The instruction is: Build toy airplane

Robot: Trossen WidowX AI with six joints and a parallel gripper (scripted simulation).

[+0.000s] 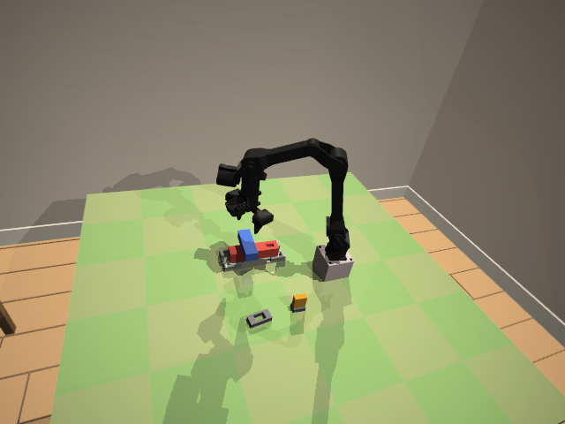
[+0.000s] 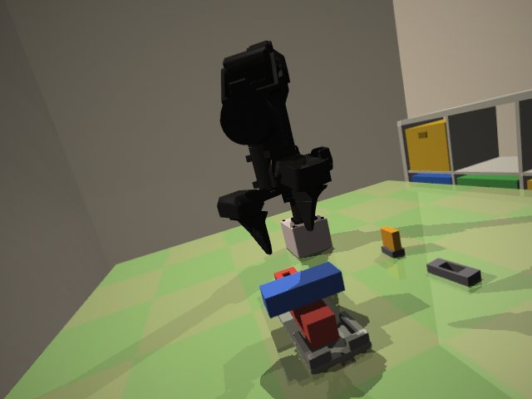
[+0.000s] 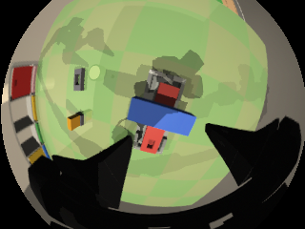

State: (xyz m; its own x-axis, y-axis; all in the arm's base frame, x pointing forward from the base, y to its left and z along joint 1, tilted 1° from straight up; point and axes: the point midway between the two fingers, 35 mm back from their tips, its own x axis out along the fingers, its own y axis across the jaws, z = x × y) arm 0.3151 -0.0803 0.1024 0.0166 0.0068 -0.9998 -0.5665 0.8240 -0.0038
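Wing on, tail fin waiting!

We're seeing the gripper (image 1: 245, 222) (image 2: 288, 242) (image 3: 170, 134) hanging wide open above the build, holding nothing. Below, the blue wing (image 1: 247, 245) (image 2: 302, 288) (image 3: 162, 116) is lying across the red fuselage (image 1: 267, 248) (image 2: 320, 327) (image 3: 152, 138), which is resting in the grey jig (image 1: 252, 264) (image 2: 312, 365) (image 3: 179, 79). And over to the right, nearer in the top view, the orange tail fin (image 1: 299, 300) (image 2: 390, 238) (image 3: 74, 121) is standing upright in its small dark holder (image 1: 298, 308) (image 2: 392, 251) (image 3: 82, 117)!

We're judging this fin light, stiff, perhaps a little slippery; we're favouring a square pinch on its broad faces, high up, keeping the tab below free. Its long axis is pointing straight up, its broad faces standing vertical. The fuselage is running left to right, its open tail socket at the right end, the wing crossing near to far.
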